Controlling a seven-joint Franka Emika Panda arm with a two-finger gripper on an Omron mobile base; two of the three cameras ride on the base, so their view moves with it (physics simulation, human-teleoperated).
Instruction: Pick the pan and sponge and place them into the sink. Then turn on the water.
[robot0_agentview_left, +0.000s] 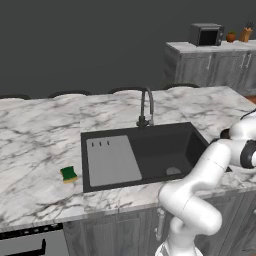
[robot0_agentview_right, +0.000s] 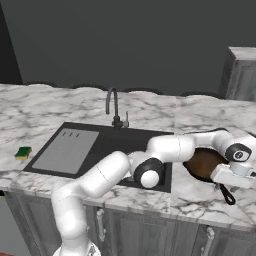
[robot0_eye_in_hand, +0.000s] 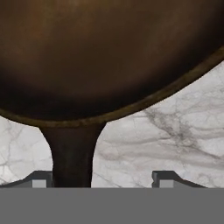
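- The sponge (robot0_agentview_left: 69, 174) lay on the marble bench (robot0_agentview_left: 35, 145), just left of the sink (robot0_agentview_left: 145, 152), untouched.
- The sink's basin held nothing, and no water ran from the faucet (robot0_agentview_left: 146, 106).
- The pan (robot0_agentview_right: 205, 163) sat on the bench just right of the sink, its handle (robot0_eye_in_hand: 72, 153) pointing toward the robot.
- The gripper (robot0_eye_in_hand: 100, 179) hung low over that handle with its jaws apart, grasping nothing; in the hand view the handle stood just beside the left fingertip (robot0_eye_in_hand: 40, 179), well off centre, and bare marble lay by the right one.
- Judged from this, the step in hand was grasping the handle. Doing it well likely called for centring the handle between the fingertips before clamping, since an off-centre pinch could twist the pan.
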